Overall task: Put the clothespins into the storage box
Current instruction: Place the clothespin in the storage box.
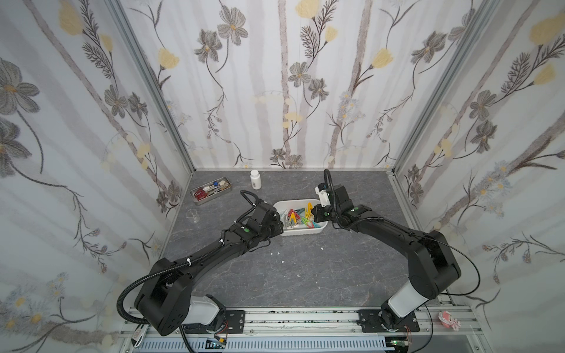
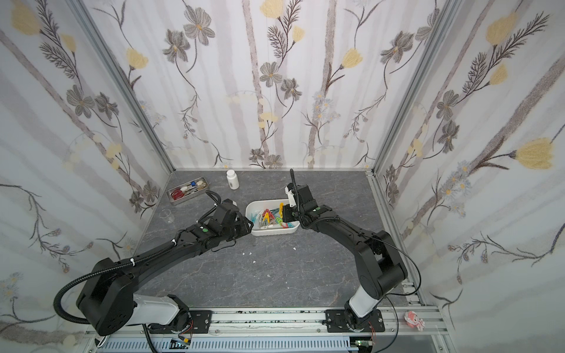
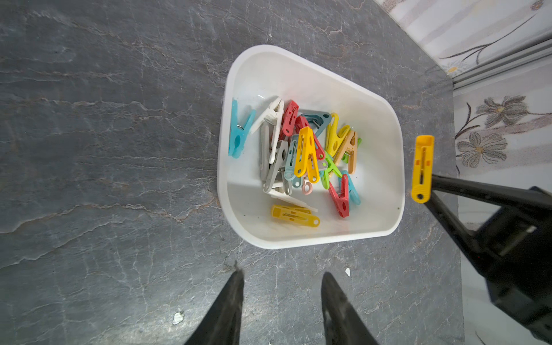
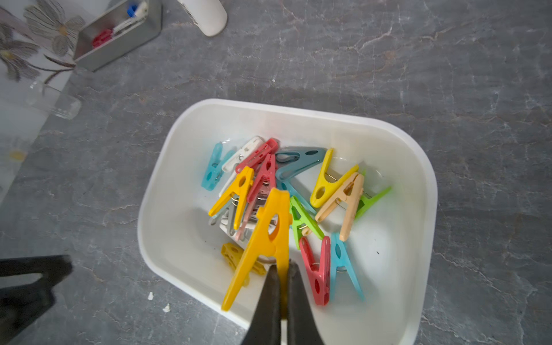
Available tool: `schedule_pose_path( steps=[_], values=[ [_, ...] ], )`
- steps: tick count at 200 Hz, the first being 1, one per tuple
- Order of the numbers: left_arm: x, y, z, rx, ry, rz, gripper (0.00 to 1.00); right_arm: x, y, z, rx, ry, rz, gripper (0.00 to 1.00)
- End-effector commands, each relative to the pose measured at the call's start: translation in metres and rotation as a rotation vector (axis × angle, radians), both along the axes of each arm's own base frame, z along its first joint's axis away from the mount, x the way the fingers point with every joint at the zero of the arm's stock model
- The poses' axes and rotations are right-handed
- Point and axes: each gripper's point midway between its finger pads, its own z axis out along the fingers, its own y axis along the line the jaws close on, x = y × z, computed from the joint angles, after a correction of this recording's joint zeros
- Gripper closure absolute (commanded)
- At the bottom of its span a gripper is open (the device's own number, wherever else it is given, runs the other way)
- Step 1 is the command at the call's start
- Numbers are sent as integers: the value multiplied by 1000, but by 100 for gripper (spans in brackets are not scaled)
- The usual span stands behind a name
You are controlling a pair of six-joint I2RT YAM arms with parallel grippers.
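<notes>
I'm holding R gripper [image 4: 282,265] clenched on yellow clothespin [image 4: 263,239] over storage box [image 3: 298,68], box sitting mid bench [image 1: 305,275] nearer back edge, other clothespins [image 3: 304,149] lying inside, L gripper [image 3: 282,276] hanging parted, empty, beside box.

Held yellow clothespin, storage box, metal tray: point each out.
held yellow clothespin [image 4: 260,246]: right wrist view, body beside its hole.
storage box [image 3: 298,77]: left wrist view, bare inner wall.
metal tray [image 4: 119,50]: right wrist view, outer side wall.

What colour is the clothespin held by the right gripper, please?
Yellow A-shaped plastic clothespin, best in the right wrist view.
</notes>
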Motion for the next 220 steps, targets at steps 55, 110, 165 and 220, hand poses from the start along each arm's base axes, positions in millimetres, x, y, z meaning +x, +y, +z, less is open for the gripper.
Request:
schedule_pose_path(
  steps=[55,110,165,220],
  values=[
    [-5,13,3,9,-22,38,57,16,-1,-19,-85,-14,8,100],
    [-3,13,3,20,-30,33,56,17,0,-22,-84,-9,4,89],
    [-4,13,0,21,-28,32,54,19,0,-13,-77,-25,-3,76],
    [-3,15,-3,24,-33,38,53,17,-1,3,-44,-54,-11,76]
  ],
)
